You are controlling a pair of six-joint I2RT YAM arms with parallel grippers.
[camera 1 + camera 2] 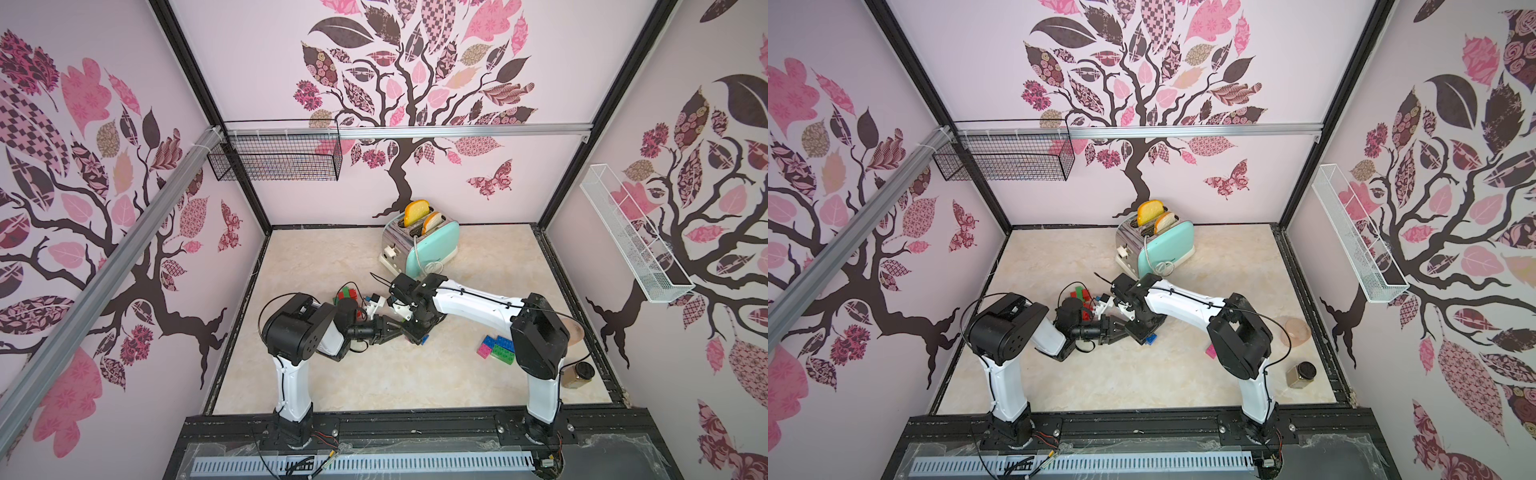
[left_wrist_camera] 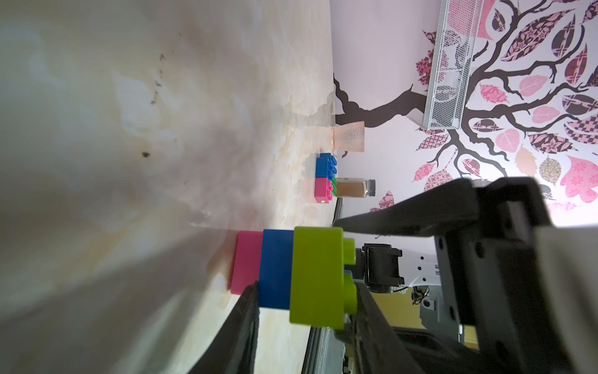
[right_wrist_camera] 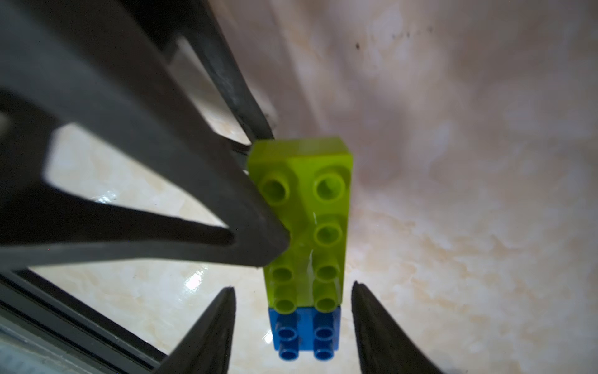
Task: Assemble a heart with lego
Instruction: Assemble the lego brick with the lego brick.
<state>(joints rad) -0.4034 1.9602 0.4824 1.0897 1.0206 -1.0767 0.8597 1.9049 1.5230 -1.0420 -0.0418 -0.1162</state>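
Your left hand (image 2: 304,288) pinched the stiff, probably light, slick lego stack (image 2: 278,265); your right hand (image 3: 293,286), parted and empty, straddled its flat sides.

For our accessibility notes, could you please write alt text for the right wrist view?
A lime 2x4 brick sits studs-up on a blue brick. The left gripper grips it; the right gripper, open, flanks the blue end.

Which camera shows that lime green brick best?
The right wrist view: the lime brick fills the middle, studs facing the camera. The left wrist view shows its side, stacked on a blue brick over a pink brick. In both top views it is hidden.
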